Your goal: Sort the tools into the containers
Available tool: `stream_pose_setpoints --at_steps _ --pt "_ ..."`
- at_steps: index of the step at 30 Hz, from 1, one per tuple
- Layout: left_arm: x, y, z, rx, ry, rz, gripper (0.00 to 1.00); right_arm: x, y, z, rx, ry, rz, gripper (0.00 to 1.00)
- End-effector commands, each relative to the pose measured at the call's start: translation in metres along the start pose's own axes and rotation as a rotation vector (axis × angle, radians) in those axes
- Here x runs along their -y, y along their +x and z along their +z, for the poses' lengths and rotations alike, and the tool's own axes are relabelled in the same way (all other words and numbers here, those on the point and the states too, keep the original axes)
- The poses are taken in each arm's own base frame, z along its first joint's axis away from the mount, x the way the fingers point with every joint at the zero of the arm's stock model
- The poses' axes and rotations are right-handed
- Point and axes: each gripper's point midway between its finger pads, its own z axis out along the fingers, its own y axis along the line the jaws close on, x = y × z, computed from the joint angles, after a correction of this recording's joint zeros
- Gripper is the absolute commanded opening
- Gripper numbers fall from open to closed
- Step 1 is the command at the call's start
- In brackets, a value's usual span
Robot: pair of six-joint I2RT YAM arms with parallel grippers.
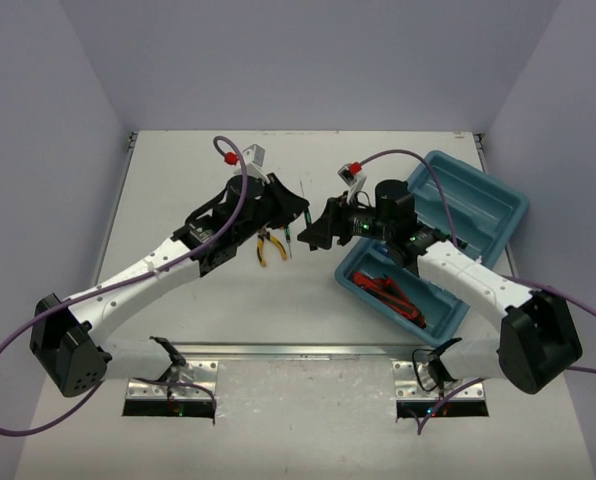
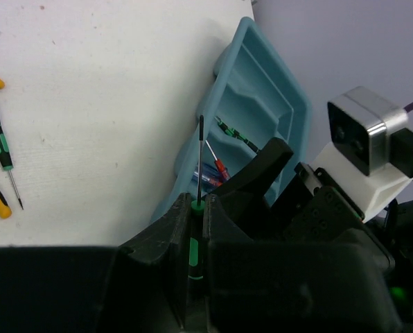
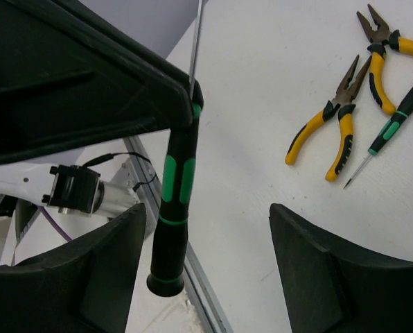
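My left gripper (image 2: pixel 198 205) is shut on a black-green screwdriver (image 2: pixel 195 244), shaft pointing up, held in the air mid-table (image 1: pixel 294 212). Its handle (image 3: pixel 177 187) hangs between my right gripper's (image 3: pixel 206 257) open fingers, close to the left one and not gripped. The right gripper (image 1: pixel 313 235) faces the left one. The teal tray (image 1: pixel 478 200) lies at the right. Red-handled pliers (image 1: pixel 393 293) lie in its near compartment. Blue-handled screwdrivers (image 2: pixel 211 173) and a black-green one (image 2: pixel 238 136) lie in other compartments.
Two yellow-handled pliers (image 3: pixel 338 119) (image 3: pixel 385 40) and a black-green screwdriver (image 3: pixel 392 128) lie on the white table, below the left gripper in the top view (image 1: pixel 270 245). The table's metal front rail (image 3: pixel 206 305) runs along the near edge, by the arm bases.
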Motion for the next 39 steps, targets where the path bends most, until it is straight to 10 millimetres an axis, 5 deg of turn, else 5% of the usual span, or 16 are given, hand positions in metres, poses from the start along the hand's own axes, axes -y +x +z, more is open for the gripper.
stream_pose_setpoints --at_steps 1,2,4,6,8,10,13,14,18,22,30,34,35,37,39 --pt "0.019 -0.005 -0.002 0.014 0.082 -0.026 0.0 -0.025 -0.039 0.0 0.116 -0.067 -0.074 0.63" --pt "0.022 -0.005 -0.002 0.011 0.097 -0.025 0.0 -0.024 -0.041 0.001 0.124 -0.059 -0.078 0.56" --pt "0.024 -0.001 -0.001 -0.008 0.112 -0.021 0.0 -0.022 -0.045 0.003 0.126 -0.049 -0.091 0.1" --pt "0.025 0.0 0.0 -0.018 0.117 -0.005 0.16 -0.013 -0.048 0.004 0.121 -0.002 -0.13 0.0" --pt "0.028 -0.005 0.0 -0.006 0.112 0.015 0.77 -0.001 -0.05 -0.001 0.094 0.079 -0.146 0.0" --pt "0.009 -0.013 -0.001 0.013 -0.01 0.053 1.0 0.032 -0.059 -0.015 0.061 0.243 -0.271 0.0" --pt "-0.032 -0.059 -0.015 0.162 -0.266 0.085 1.0 0.109 -0.055 -0.074 -0.14 0.588 -0.323 0.0" --pt "-0.057 -0.075 -0.021 0.19 -0.354 0.082 1.0 0.124 -0.062 -0.095 -0.215 0.669 -0.428 0.0" --pt "-0.108 -0.102 -0.033 0.225 -0.453 0.027 1.0 0.174 -0.038 -0.164 -0.557 0.865 -0.641 0.0" --pt "-0.107 -0.084 -0.015 0.154 -0.402 0.014 1.0 0.215 -0.019 -0.209 -0.67 0.889 -0.634 0.0" --pt "-0.103 -0.051 0.007 0.0 -0.331 0.006 1.0 0.28 -0.004 -0.249 -0.689 1.048 -0.453 0.0" --pt "-0.109 -0.046 0.014 -0.02 -0.349 0.031 1.0 0.297 -0.001 -0.247 -0.712 1.063 -0.405 0.22" --pt "-0.112 -0.043 0.017 -0.032 -0.357 0.035 1.0 0.299 0.001 -0.246 -0.718 1.06 -0.396 0.32" --pt "-0.117 -0.038 0.022 -0.051 -0.369 0.046 1.0 0.302 0.004 -0.246 -0.73 1.064 -0.387 0.68" --pt "-0.124 -0.027 0.031 -0.094 -0.39 0.08 1.0 0.303 -0.002 -0.249 -0.726 1.087 -0.392 0.77"
